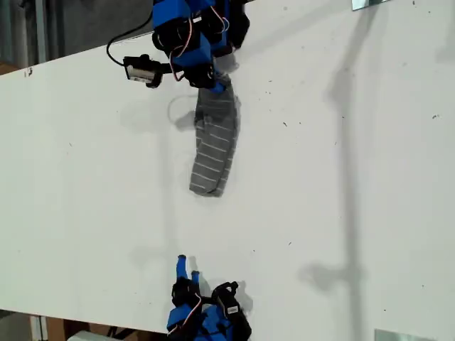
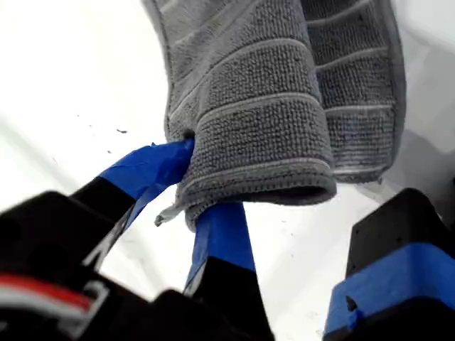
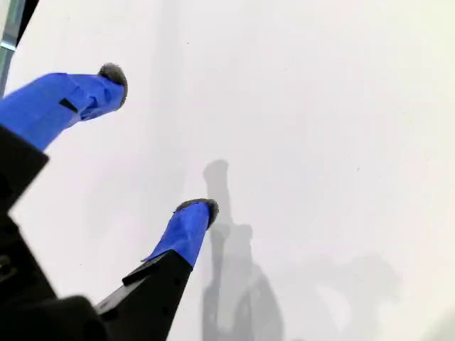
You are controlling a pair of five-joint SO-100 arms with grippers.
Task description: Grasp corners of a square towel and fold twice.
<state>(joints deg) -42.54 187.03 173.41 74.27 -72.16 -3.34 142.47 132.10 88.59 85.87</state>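
Observation:
The dark grey striped towel (image 1: pixel 215 142) is bunched into a narrow strip above the middle of the white table (image 1: pixel 341 177) in the exterior view. Its upper end is lifted by my first gripper (image 1: pixel 217 85), and its lower end (image 1: pixel 206 188) rests on the table. In the first wrist view my first gripper (image 2: pixel 195 185) is shut on a folded edge of the towel (image 2: pixel 263 121), with a small tip of cloth (image 2: pixel 165 215) poking out beside the fingers. My second gripper (image 1: pixel 187 268) sits at the exterior view's bottom, open and holding nothing (image 3: pixel 158 141). Another corner of the towel shows at the first wrist view's right.
A small camera module (image 1: pixel 142 69) and a black cable (image 1: pixel 121 41) stick out from the first arm toward the exterior view's left. Metal plates show at the exterior view's top right (image 1: pixel 370 3) and bottom right (image 1: pixel 402 335). The table's edge runs along the exterior view's bottom left.

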